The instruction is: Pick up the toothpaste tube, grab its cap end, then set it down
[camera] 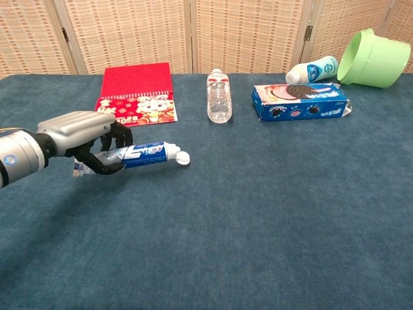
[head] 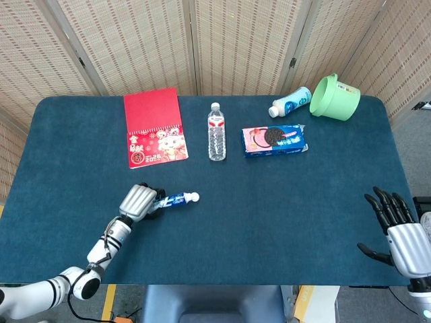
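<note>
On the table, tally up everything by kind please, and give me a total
Toothpaste tube: 1, held by the left hand
Bottles: 2, water bottle and white bottle
Red calendar: 1
Cookie box: 1
Green cup: 1
Total: 6

Left hand (camera: 80, 139) has its fingers curled closed; right hand (head: 399, 232) waits with fingers spread.

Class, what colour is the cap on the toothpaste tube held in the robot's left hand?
White. The cap on the toothpaste tube in the left hand shows best in the chest view.
</note>
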Available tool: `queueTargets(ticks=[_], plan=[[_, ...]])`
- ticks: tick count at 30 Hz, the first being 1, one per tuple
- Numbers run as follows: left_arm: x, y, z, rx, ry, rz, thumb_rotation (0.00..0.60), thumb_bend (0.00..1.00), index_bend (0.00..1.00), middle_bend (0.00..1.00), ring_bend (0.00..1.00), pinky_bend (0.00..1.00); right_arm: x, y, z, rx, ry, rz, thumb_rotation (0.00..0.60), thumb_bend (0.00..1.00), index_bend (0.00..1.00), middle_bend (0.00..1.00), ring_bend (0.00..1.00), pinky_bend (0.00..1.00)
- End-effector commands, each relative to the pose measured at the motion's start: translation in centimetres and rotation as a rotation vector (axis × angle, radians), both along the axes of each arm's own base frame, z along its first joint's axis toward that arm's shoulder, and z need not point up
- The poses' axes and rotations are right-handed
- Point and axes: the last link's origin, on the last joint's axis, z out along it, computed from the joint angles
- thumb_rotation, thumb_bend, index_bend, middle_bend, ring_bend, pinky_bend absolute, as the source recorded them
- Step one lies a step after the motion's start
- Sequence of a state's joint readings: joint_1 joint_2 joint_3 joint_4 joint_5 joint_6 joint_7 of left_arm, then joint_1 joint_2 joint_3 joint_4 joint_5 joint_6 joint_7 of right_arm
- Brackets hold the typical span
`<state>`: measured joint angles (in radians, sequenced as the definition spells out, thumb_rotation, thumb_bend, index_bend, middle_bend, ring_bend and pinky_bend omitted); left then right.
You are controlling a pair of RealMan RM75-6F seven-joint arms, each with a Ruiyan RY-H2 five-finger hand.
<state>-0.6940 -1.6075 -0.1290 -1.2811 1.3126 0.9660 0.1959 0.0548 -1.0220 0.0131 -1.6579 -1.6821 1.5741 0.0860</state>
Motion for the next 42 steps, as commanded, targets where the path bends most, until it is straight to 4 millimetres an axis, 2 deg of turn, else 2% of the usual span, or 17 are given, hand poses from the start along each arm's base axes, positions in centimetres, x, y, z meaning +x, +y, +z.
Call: queueTargets(ticks=[1,7,12,21,30,42], plan=[[0.7,0.0,1.8,-0.005,-0.074,-0.060,0.600,0.44,0.71,0.70,0.62,0.43,1.1,-0.6,-0.1,0.016,0.011,0.045,0.600,0.00,0.00,0.00,0.00,0.00],[3.3,-0.7,4.2,-0.043,-0.208,-0.161,0.600,0.44,0.73,0.73,0.64,0.45,4.5,-2.6,-0.6,0.067,0.057,0.156,0.600,0.00,0.00,0.00,0.00,0.00],[5.9,-1.9,5.6,-0.108,-0.306,-0.224,0.600,0.45,0.73,0.73,0.64,0.45,8.0,-4.4,-1.9,0.124,0.088,0.263,0.600,0.00,0.00,0.00,0.00,0.00],[8.9,-3.8,7.0,-0.213,-0.410,-0.259,0.600,0.45,0.73,0.74,0.65,0.45,12.6,-7.2,-4.8,0.172,0.091,0.389,0.600,0.00,0.00,0.00,0.00,0.00],[10.2,-4.6,7.7,-0.263,-0.464,-0.249,0.600,0.45,0.74,0.74,0.65,0.45,16.0,-8.8,-7.6,0.206,0.051,0.491,0.600,0.00,0.00,0.00,0.00,0.00],[11.0,-5.4,7.8,-0.291,-0.457,-0.266,0.600,0.46,0.74,0.75,0.65,0.45,19.9,-9.7,-10.0,0.217,0.027,0.605,0.600,0.00,0.00,0.00,0.00,0.00]])
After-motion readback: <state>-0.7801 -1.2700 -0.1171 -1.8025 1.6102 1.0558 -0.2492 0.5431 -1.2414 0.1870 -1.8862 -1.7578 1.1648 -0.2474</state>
